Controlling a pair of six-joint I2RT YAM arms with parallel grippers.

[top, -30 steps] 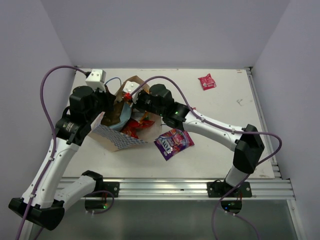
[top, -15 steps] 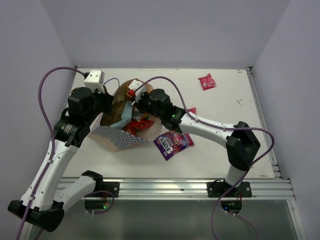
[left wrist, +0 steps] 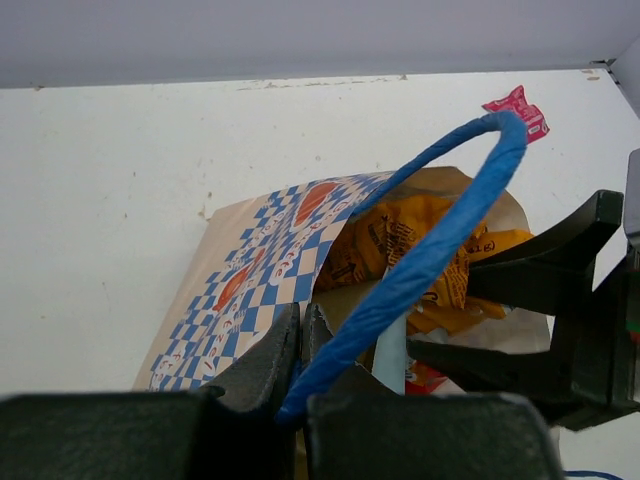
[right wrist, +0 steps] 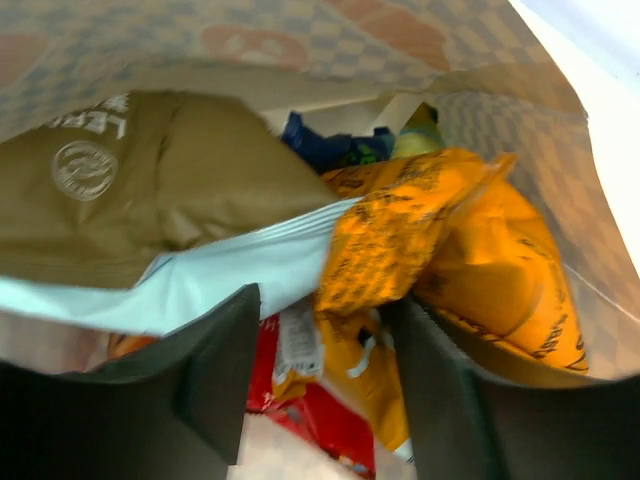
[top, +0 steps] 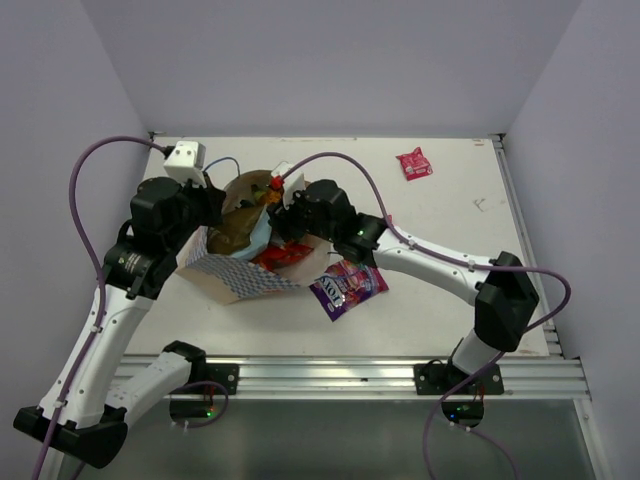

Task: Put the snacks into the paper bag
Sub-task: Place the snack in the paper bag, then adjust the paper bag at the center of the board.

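- On the table's near left side, the paper bag lies open.
- The left gripper pinches its blue handle.
- The right gripper, jaws spread, sits at the bag's mouth over the orange chip bag.
- A purple pack lies beside the bag.
- A pink packet lies far back.

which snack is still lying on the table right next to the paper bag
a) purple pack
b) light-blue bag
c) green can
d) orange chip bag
a: the purple pack lies flat on the table beside the paper bag, while the orange chip bag and light-blue bag are already inside it.
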